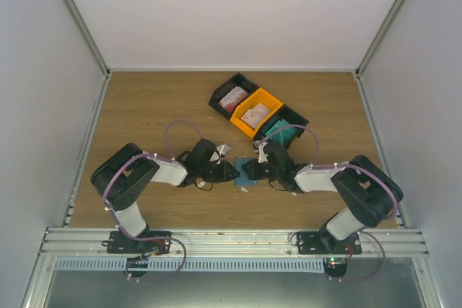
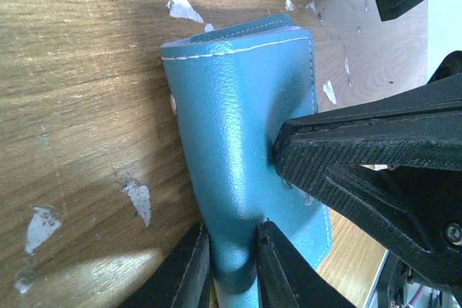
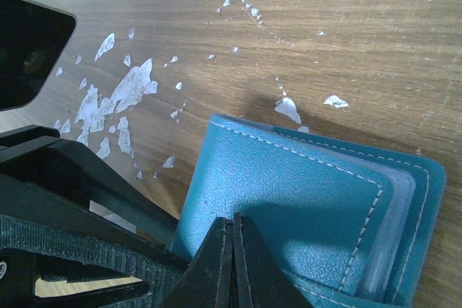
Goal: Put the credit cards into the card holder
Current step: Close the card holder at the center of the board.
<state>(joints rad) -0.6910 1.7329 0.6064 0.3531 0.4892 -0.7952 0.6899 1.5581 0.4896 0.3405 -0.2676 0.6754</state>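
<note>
Left gripper (image 2: 232, 239): bottom edge of the left wrist view, and it's got a bite. Both fingers are clamped on the folded edge of the card holder (image 2: 231, 120), pinning it to the table (image 3: 325, 27).
Right gripper (image 3: 232, 223): bottom centre of the right wrist view. The fingers are pressed together with nothing between them, and the tip bears on the blue cover.
Card holder: dead centre of the top view, between the two grippers. It lies flat and folded shut. Clear sleeves peek out along its right edge in the right wrist view, and no card shows in them.
Bins: further back, upper centre of the top view, three in a slanting row. They are a black bin (image 1: 219, 91), an orange bin (image 1: 273, 100) and another black bin (image 1: 300, 117), the last one right beside the right gripper.
Cards: all in the bins. There are red-and-white cards (image 1: 234, 97), whitish cards (image 1: 254, 115) and teal cards (image 1: 278, 133).
Done so far: no card is in the holder, as far as the pictures show.
Left to do: likely everything. Open the cover, fetch each card and slide it in.
</note>
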